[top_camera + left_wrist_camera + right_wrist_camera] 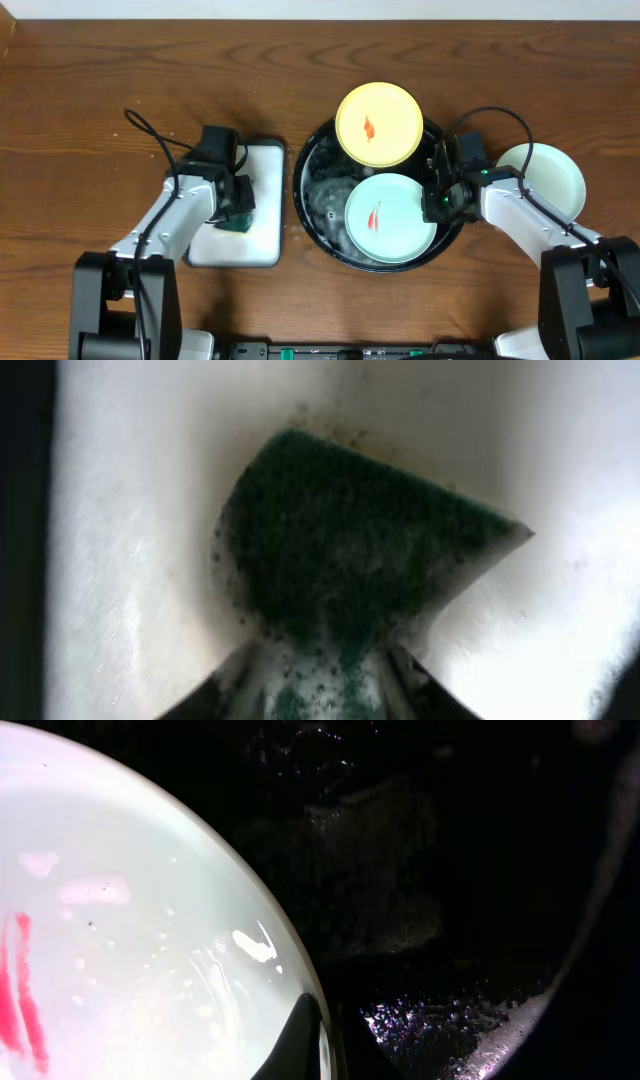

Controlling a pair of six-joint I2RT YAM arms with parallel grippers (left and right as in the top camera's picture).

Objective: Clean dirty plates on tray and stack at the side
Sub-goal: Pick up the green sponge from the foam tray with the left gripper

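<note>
Left gripper [238, 207] was closing on the green sponge [350, 540] over the white tray [262, 215]; best to grip deep and lift square. Red-smeared yellow plate [378, 124] leaned on the black tray [301, 190] rim. Smeared, wet mint plate [390, 217] lay inside, its edge pinched by the right gripper [437, 200]. Second mint plate [548, 175] sat on the table at right.
</note>
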